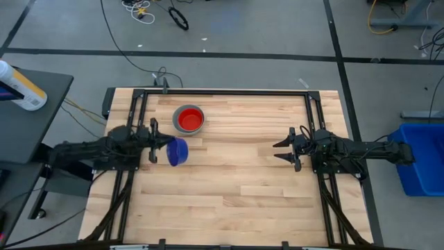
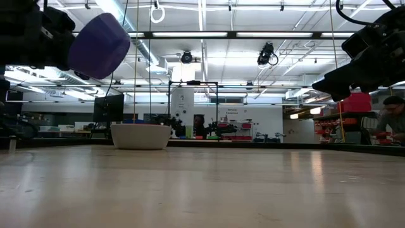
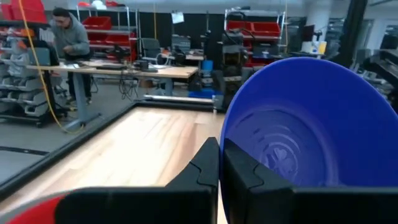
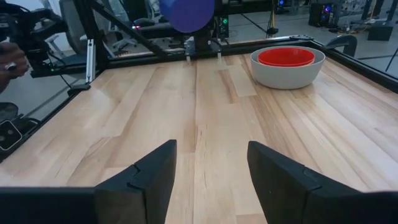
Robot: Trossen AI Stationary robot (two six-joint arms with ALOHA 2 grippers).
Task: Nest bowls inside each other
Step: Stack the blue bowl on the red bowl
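A dark blue bowl (image 1: 177,151) hangs above the table's left part, tipped on its side, with my left gripper (image 1: 165,143) shut on it. In the left wrist view its hollow (image 3: 298,137) faces the camera. A red bowl (image 1: 189,120) sits nested in a grey bowl (image 1: 199,111), which stands on its base at the far left-centre of the table (image 1: 236,187). My right gripper (image 1: 279,151) waits open at the right side, above the wood, with nothing between its fingers (image 4: 155,168). My left gripper pinches the dark blue bowl's rim (image 3: 222,152), one finger (image 3: 249,180) inside the hollow and the other outside the wall. The fingers reach level from the table's left side. The bowl is lifted clear of the table, its mouth turned sideways toward my left arm.
A black frame (image 1: 222,92) runs along the table's edges. Open wood lies between the two arms and toward the near edge. A white bottle (image 1: 21,87) lies on a dark stand at the left, a blue bin (image 1: 420,158) stands at the right. A person (image 3: 68,37) works beyond the table.
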